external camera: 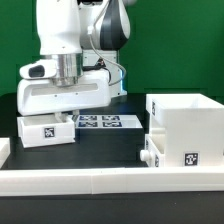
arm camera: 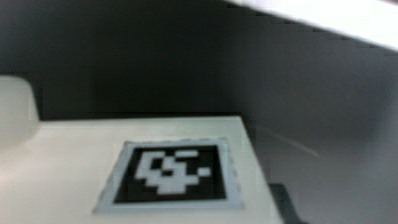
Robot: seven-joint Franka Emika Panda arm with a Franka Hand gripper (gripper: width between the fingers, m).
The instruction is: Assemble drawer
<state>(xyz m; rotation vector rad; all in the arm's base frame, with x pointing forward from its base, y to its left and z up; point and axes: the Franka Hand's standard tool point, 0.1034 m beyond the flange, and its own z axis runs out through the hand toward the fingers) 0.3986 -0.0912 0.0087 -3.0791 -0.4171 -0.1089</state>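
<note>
A small white drawer tray (external camera: 45, 130) with a square black-and-white tag lies at the exterior view's left. My gripper (external camera: 66, 116) is right down at its far right edge, and the tray's wall hides the fingertips. In the wrist view the tray's tagged white face (arm camera: 169, 175) fills the lower part, very close and blurred. No finger shows clearly there, so I cannot tell how the jaws stand. The large white hollow housing (external camera: 186, 128) stands at the exterior view's right. Another small white part (external camera: 151, 152) rests against its left side.
The marker board (external camera: 100, 122) lies flat behind the small tray, between it and the housing. A low white rail (external camera: 100, 178) runs along the table's front edge. A green wall stands behind the arm.
</note>
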